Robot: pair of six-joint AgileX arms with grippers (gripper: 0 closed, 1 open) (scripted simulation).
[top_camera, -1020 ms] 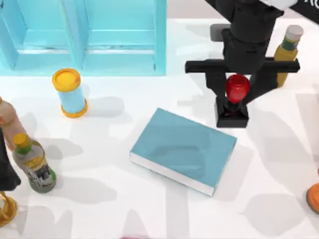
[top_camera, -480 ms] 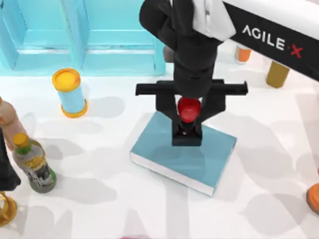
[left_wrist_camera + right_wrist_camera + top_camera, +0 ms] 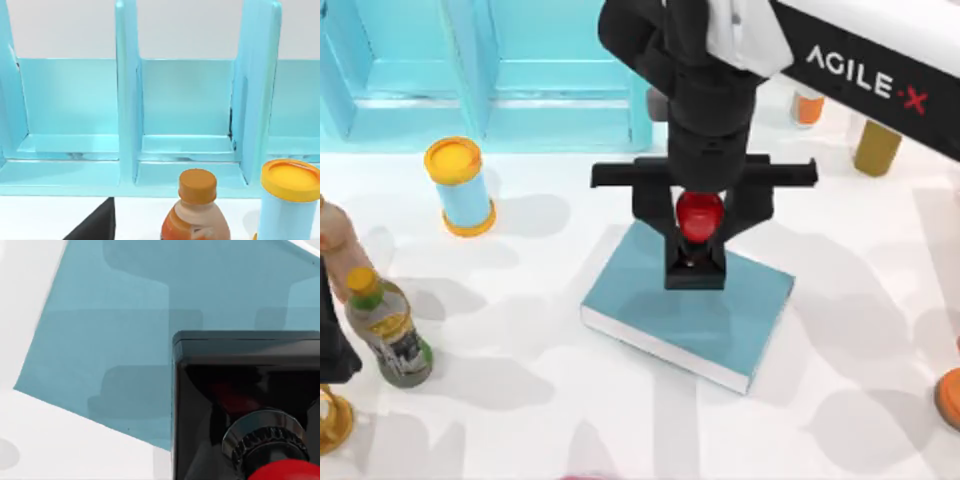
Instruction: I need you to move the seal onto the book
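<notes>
A: Gripper, right [image 3: 701, 228]: clenched on the neck of the seal [image 3: 698, 240], under its red knob.

B: Location of seal?

A: Over the book [image 3: 688, 302], toward the cover's twelve o'clock edge; black base at or just above the cover, contact uncertain.

B: Handling?

A: Judged light, rigid, top-heavy. Glossy knob likely slippery; the narrow neck is the sound hold.

B: Other items?

A: Left gripper [image 3: 332, 345] parked at nine o'clock, beside a green bottle [image 3: 388, 330]; fingers unclear. Yellow-lidded can [image 3: 458, 185] at ten o'clock.
</notes>
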